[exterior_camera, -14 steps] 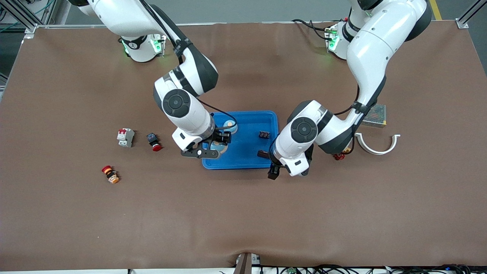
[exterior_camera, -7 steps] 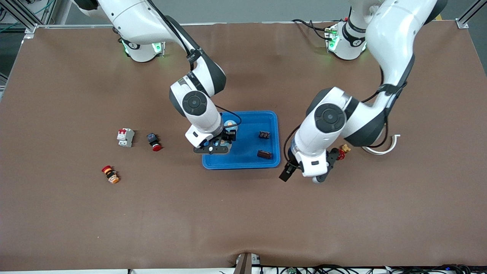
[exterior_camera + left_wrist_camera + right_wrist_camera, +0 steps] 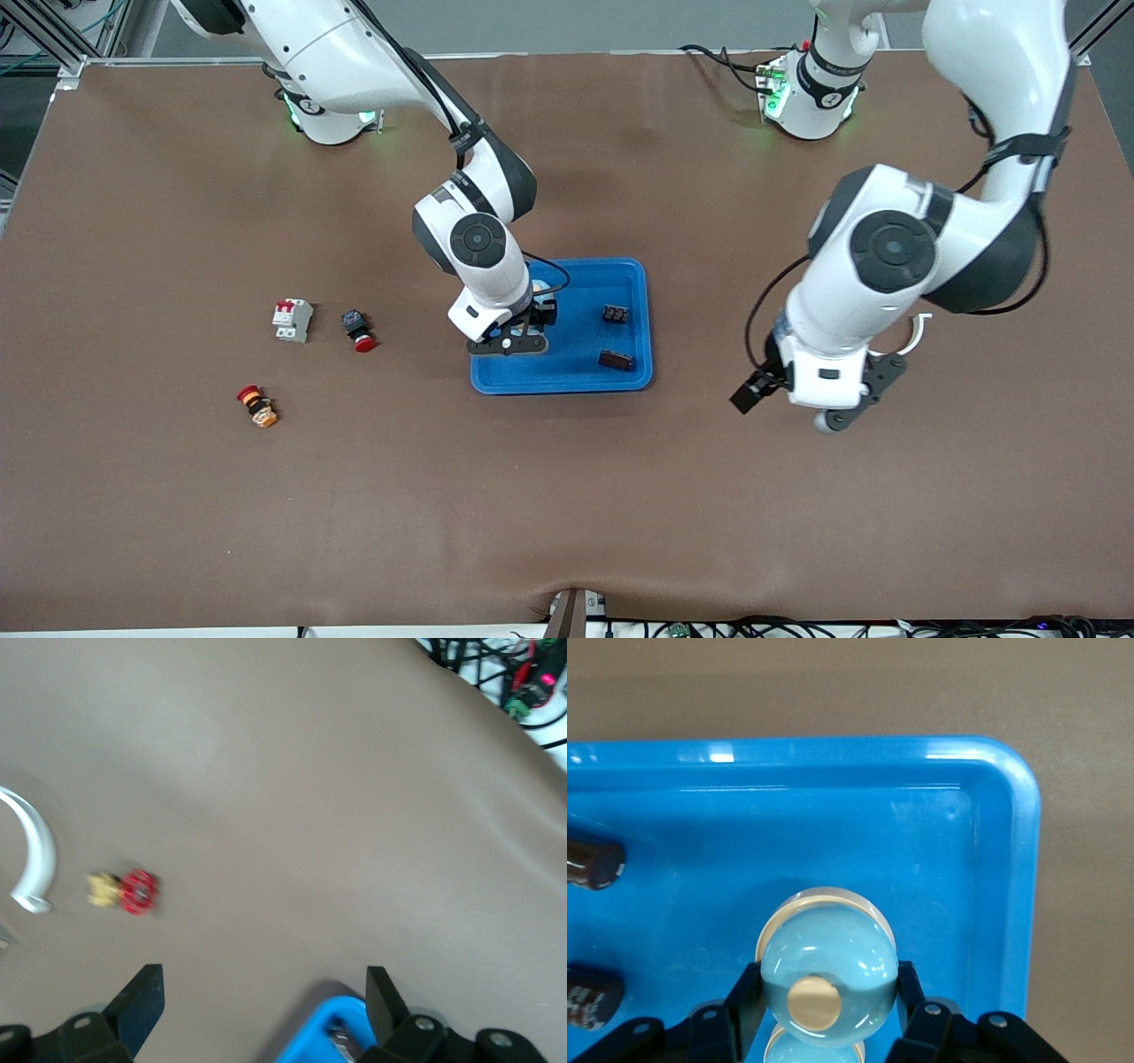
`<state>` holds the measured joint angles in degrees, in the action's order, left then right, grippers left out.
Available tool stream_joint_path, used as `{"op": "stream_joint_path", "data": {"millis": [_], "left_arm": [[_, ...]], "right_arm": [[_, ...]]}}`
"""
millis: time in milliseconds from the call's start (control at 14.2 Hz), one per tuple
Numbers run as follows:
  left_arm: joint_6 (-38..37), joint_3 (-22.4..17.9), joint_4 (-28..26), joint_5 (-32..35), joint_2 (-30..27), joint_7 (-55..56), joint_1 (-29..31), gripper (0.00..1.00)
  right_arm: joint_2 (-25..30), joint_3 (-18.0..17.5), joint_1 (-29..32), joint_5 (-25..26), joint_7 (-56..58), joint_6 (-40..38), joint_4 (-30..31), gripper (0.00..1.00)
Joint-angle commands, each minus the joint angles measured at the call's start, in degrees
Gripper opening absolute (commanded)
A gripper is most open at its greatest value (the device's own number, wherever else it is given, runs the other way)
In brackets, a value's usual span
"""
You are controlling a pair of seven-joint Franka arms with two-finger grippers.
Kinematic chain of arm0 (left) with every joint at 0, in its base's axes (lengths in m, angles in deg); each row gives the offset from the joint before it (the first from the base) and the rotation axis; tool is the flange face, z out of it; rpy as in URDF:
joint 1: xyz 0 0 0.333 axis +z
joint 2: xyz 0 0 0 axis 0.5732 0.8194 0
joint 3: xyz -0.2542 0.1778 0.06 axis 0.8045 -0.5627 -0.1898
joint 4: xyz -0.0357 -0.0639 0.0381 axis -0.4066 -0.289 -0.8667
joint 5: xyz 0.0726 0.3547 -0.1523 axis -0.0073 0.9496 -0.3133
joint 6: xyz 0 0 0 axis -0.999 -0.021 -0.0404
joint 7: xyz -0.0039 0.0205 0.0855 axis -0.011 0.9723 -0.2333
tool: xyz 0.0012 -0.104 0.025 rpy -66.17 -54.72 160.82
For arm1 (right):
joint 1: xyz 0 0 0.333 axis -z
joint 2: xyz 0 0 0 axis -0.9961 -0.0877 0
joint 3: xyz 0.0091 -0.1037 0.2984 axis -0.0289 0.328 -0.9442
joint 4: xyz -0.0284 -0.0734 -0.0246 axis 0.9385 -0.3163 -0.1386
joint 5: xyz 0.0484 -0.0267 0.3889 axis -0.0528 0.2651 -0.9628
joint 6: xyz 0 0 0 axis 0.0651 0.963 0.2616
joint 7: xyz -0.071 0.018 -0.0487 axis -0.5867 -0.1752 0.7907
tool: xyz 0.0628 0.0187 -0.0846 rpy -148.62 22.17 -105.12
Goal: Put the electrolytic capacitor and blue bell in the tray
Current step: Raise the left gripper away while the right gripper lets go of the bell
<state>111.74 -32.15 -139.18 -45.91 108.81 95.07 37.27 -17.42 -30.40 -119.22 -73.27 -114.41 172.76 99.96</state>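
The blue tray [image 3: 576, 377] lies mid-table. My right gripper [image 3: 530, 321] is coming down over it, shut on a light blue bell [image 3: 828, 970] with a beige button. The fingers [image 3: 749, 992] press its two sides. A second blue bell [image 3: 541, 288] sits in the tray, farther from the front camera. The dark electrolytic capacitor [image 3: 616, 359] lies in the tray at the left arm's end; it also shows in the right wrist view [image 3: 594, 864]. My left gripper [image 3: 749, 394] is open and empty, up over bare table beside the tray [image 3: 328, 1032].
A small black part [image 3: 616, 313] lies in the tray. A white breaker [image 3: 292, 319], a red-capped button [image 3: 359, 330] and a red-orange button [image 3: 257, 406] lie toward the right arm's end. A white curved clip [image 3: 921, 330] and a red-yellow part [image 3: 124, 890] lie near the left arm.
My left gripper rose and drew back toward its own end. My right gripper carried the bell farther in over the tray.
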Motion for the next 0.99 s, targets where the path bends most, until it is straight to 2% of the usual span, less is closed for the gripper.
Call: {"op": "stream_joint_path", "data": {"millis": [0, 423, 634, 704, 915], "left_arm": [[-3.9, 0.3, -1.3, -0.8, -3.7, -7.7, 3.2, 1.00], [-12.4, 0.4, -1.0, -2.4, -9.3, -23.1, 7.3, 1.00], [-13.0, 0.1, -1.0, -4.0, -12.1, -29.0, 9.5, 1.00], [-13.0, -0.6, -1.0, -5.2, -13.3, -31.7, 9.3, 1.00], [-13.2, -6.9, -2.4, -10.3, -18.1, -40.9, 7.3, 1.00]], "right_arm": [[-0.9, 0.6, -1.1, 2.0, -1.5, 1.5, 0.1, 0.25], [-2.8, 0.6, -1.7, 2.0, -1.5, 4.0, 0.1, 0.26], [-3.3, 0.6, -1.7, 2.1, -1.5, 4.5, 0.1, 0.26], [-3.3, 0.6, -1.7, 2.1, -1.5, 4.6, 0.2, 0.26], [-3.5, 0.6, -1.6, 2.1, -1.5, 4.6, 0.1, 0.31]]}}
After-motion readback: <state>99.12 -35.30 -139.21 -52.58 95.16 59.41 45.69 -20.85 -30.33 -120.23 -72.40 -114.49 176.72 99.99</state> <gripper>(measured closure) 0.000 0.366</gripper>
